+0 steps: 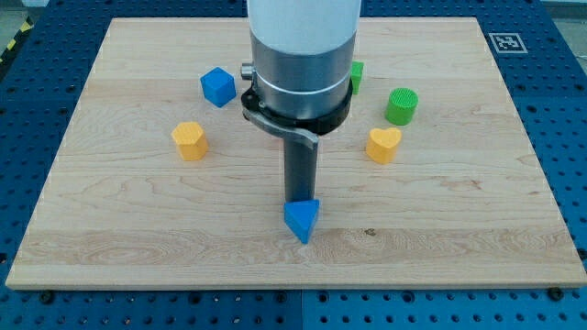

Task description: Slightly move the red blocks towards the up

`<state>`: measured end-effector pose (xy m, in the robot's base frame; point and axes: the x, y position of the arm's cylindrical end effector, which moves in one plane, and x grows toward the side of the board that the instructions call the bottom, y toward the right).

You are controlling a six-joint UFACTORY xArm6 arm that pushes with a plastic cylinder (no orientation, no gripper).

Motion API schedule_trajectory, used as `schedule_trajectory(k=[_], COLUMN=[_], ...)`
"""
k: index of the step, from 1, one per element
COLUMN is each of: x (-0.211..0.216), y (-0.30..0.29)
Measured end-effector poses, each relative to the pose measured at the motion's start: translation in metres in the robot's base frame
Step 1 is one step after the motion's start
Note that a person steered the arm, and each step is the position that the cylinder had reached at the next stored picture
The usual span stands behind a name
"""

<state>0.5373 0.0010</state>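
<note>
1. Camera view: my tip (pixel 299 200) touches the blue triangular block (pixel 302 220), near centre.
2. Red blocks not visible; arm housing (pixel 303 55) occludes the far centre.
3. No fingers; plain rod.
4. Wooden board (pixel 138 229): yellow heart block (pixel 383 144) right, green cylinder (pixel 402 105) far right.

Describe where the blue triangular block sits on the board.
The blue triangular block lies near the view's bottom centre of the wooden board, right at my tip, well below the yellow heart block.

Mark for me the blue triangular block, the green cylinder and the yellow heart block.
blue triangular block (pixel 302 220), camera view, on its front face.
green cylinder (pixel 402 106), camera view, on its curved side wall.
yellow heart block (pixel 383 144), camera view, on its front side below the top.
</note>
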Motion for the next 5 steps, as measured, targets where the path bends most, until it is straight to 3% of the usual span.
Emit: schedule_trajectory(k=[5], x=[-0.17], y=[-0.027])
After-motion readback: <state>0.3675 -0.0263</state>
